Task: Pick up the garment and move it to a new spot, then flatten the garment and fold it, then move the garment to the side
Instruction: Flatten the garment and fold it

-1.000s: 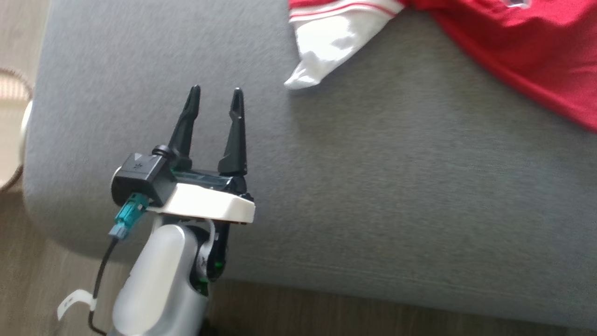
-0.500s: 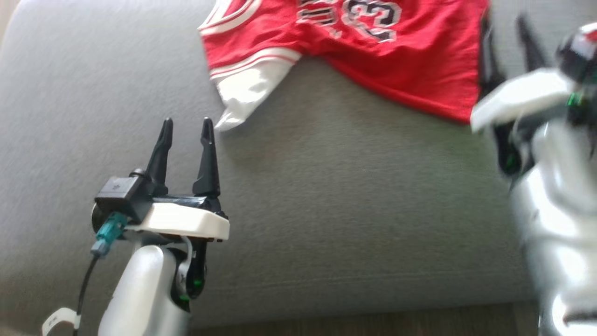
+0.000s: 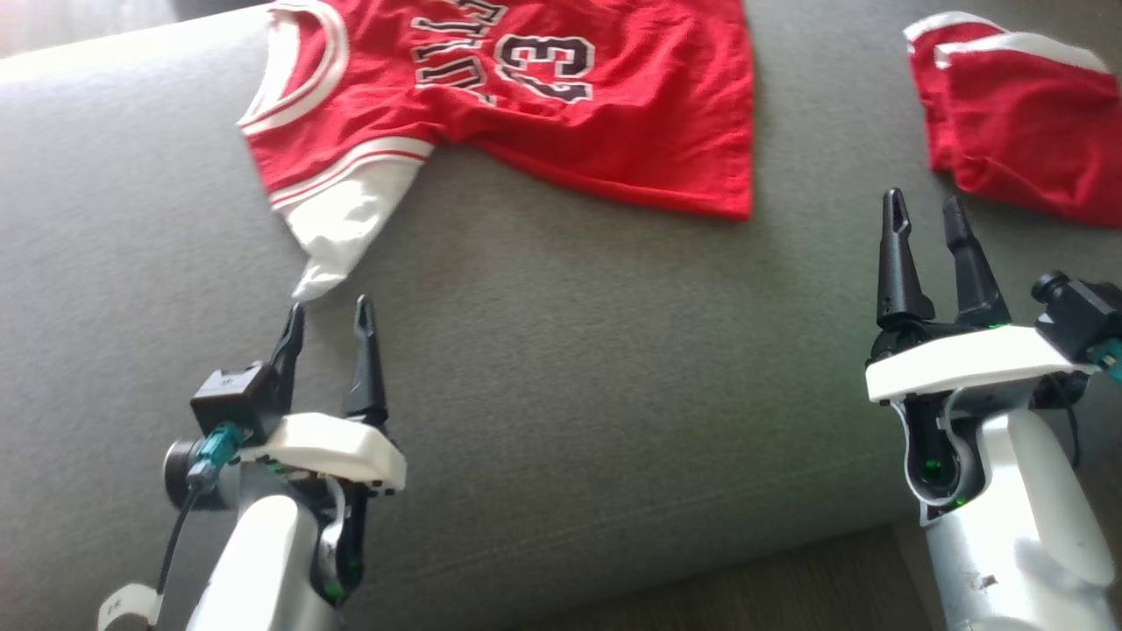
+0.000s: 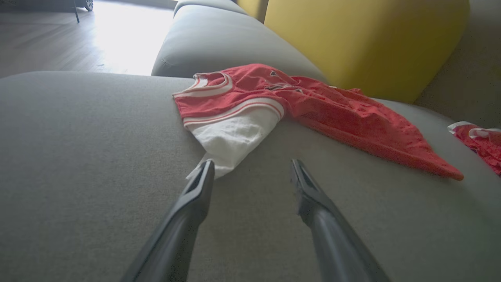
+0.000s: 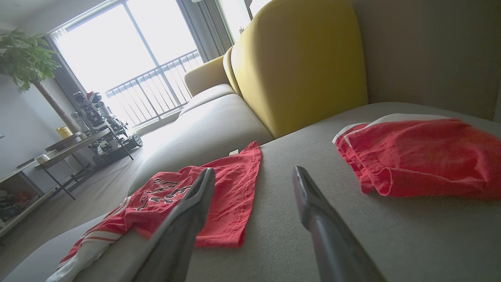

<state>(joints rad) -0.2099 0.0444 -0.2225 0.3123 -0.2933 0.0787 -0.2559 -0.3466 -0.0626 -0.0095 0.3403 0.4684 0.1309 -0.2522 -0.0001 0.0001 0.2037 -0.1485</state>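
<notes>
A: Checking status. Left claw (image 3: 329,307): jaws spread, nothing between them. Right claw (image 3: 922,200): same, spread and empty.
B: Where's the jersey (image 3: 561,123)?
A: Lying on the grey sofa seat (image 3: 614,368), print side up, with the neck at its 9 o'clock end in the head view. The white sleeve (image 3: 342,219) runs down to 12 o'clock of the left claw. Its tip is just beside the left finger, can't tell if touching. The near hem corner is at 9 o'clock of the right claw, apart.
B: The other red piece (image 3: 1017,131)?
A: At 2 o'clock of the right claw, near. Looks folded. Yellow cushion (image 4: 364,39) stands behind both.
B: Progress?
A: My read: right at the start for the jersey. No grasp, not lifted. It's mostly spread, but the sleeve is bunched and the hem skewed. Pick, relocate, flatten, fold and set aside are all left.
</notes>
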